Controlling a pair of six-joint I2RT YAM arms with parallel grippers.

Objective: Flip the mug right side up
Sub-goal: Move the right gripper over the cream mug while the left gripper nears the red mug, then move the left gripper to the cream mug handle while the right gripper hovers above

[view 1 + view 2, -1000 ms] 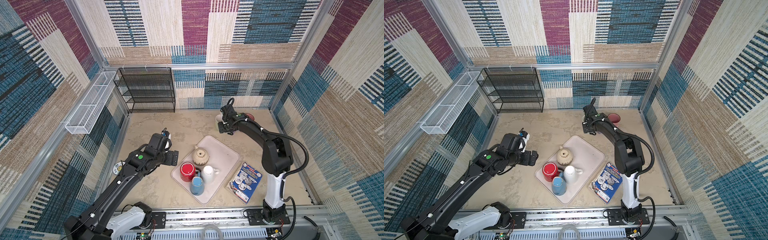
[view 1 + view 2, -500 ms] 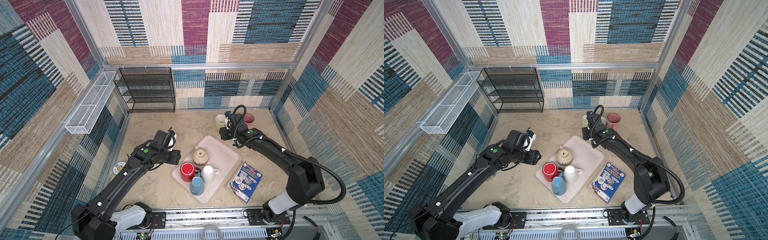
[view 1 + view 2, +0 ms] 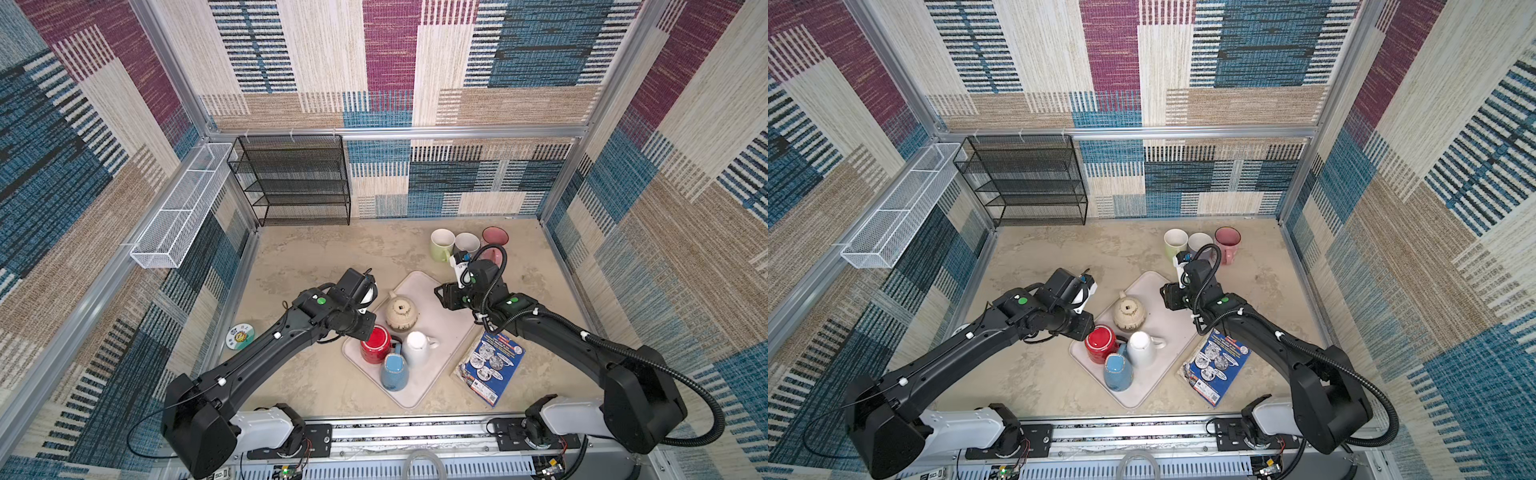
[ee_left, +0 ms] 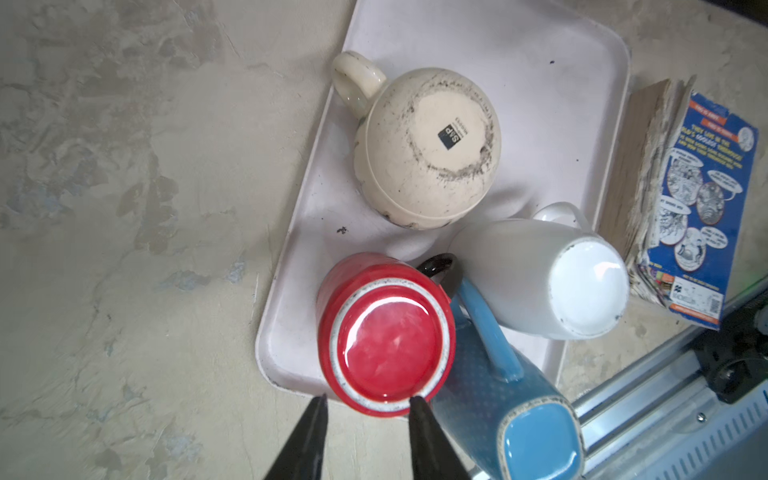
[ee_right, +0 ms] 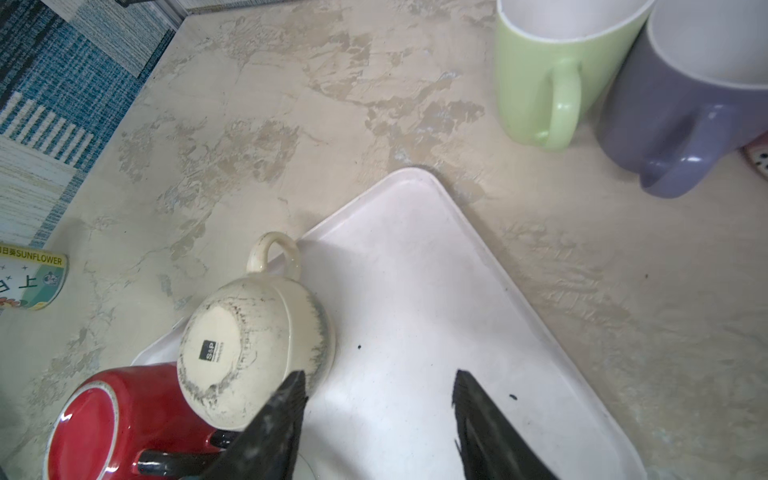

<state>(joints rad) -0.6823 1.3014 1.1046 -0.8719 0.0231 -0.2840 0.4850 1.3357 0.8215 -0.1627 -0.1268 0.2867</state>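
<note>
**Left pincer poised at base of upturned red mug**

The left gripper [image 4: 368, 405] hangs with its jaws a narrow gap apart and nothing clamped between them. In the left wrist view, one black tip overlaps the edge of the mug's base and the other sits just outside its wall; whether either touches cannot be told.

The red mug [image 4: 386, 332] stands upside down. Its glossy flat base faces up inside a pale, speckled ring, and its black handle points toward the white mug [image 4: 552, 278]. It occupies the corner of the pale tray [image 4: 519, 83] nearest the left arm, seen in both top views [image 3: 375, 344] [image 3: 1101, 343]. A blue mug [image 4: 519, 415] is just beside it and a cream mug [image 4: 428, 145] is near; both are also inverted.

The right gripper [image 5: 379, 376] hovers over bare tray with its jaws wide and empty, well apart from the red mug.
</note>
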